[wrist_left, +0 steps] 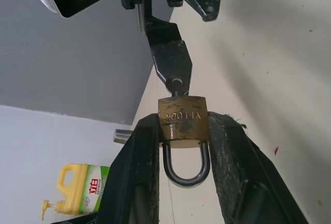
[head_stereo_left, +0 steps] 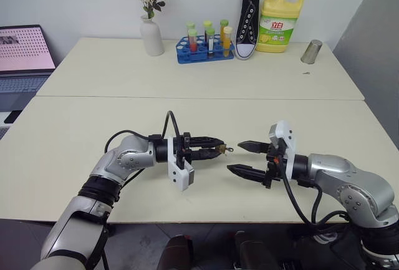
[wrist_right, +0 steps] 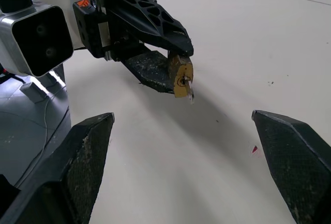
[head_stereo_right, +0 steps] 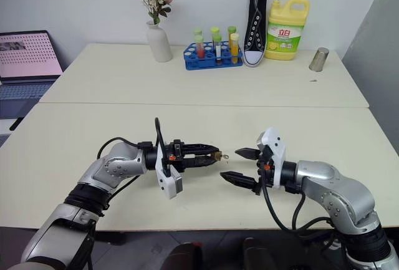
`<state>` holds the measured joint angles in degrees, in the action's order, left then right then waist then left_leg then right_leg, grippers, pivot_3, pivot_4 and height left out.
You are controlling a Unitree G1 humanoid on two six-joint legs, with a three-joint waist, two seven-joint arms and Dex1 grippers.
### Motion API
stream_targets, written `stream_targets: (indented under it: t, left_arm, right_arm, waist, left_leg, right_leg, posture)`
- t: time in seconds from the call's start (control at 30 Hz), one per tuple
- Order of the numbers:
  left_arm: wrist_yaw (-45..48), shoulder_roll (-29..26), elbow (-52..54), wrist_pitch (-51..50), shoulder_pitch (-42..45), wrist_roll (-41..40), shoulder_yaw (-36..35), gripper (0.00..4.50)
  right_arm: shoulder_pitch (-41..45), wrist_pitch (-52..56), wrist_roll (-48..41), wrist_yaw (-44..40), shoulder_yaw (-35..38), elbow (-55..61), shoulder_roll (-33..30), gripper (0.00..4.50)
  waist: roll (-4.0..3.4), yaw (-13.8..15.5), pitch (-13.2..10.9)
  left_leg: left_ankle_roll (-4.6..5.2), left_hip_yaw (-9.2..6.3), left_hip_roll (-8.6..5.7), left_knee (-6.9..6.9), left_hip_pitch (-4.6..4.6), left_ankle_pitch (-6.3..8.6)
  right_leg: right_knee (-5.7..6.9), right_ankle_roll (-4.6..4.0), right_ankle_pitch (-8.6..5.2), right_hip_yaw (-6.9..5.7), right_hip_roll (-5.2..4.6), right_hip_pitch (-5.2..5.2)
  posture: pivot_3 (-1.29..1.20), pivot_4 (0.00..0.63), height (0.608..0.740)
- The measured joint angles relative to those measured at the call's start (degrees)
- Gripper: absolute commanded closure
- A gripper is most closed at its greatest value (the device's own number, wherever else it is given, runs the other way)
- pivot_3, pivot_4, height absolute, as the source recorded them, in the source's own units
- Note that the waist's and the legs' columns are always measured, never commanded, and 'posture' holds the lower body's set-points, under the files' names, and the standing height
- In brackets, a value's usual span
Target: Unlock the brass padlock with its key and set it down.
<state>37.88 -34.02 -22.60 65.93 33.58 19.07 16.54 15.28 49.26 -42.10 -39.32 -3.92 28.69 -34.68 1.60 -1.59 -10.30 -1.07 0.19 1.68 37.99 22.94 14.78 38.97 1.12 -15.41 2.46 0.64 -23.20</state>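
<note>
The brass padlock [wrist_left: 183, 119] is held clear of the desk [head_stereo_left: 206, 80], clamped by its body between the 2 fingers of the left claw [head_stereo_left: 215, 148]. Its shackle [wrist_left: 186, 165] is seated and points back into the claw, so the lock appears not yet opened. Its key [wrist_right: 189, 90] is seen sticking out of the keyhole, on the side facing the right claw [head_stereo_left: 248, 158]. The right claw is spread wide and empty, just beside the padlock. Gripping the key, turning it and setting the padlock down are judged to remain.
</note>
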Motion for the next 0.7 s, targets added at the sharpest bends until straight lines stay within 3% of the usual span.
stream_targets:
  t: [0.33, 0.43, 0.7]
  left_arm:
    - [-1.0, -0.6, 0.2, -0.6, -0.2, 0.3, 1.5, 3.53]
    - [-1.1, -0.8, 0.2, -0.6, -0.2, 0.3, 1.6, 3.53]
    - [-1.2, -0.8, 0.2, -0.8, -0.2, 0.6, 1.6, 3.53]
  right_arm:
    - [1.6, -0.1, 0.5, -0.8, -1.0, -2.2, 2.2, 0.00]
    - [1.7, -0.1, 0.5, -1.2, -1.0, -2.5, 2.3, 0.59]
    - [2.1, 0.0, 0.5, -1.9, -1.0, -2.6, 2.4, 3.52]
  waist:
    - [0.00, 0.0, 0.0]
    - [0.00, 0.0, 0.0]
    - [0.00, 0.0, 0.0]
  left_leg:
    - [0.00, -0.01, 0.01, 0.00, 0.00, 0.00]
    - [0.00, -0.01, 0.01, 0.00, 0.00, 0.00]
    - [0.00, -0.01, 0.01, 0.00, 0.00, 0.00]
  right_leg:
    - [0.01, -0.08, 0.05, -0.01, 0.00, 0.00]
    - [0.01, -0.09, 0.05, -0.03, 0.00, 0.00]
    - [0.01, -0.09, 0.05, -0.03, 0.00, 0.00]
  posture:
    - [0.00, 0.150, 0.740]
    - [0.00, 0.150, 0.740]
    - [0.00, 0.150, 0.740]
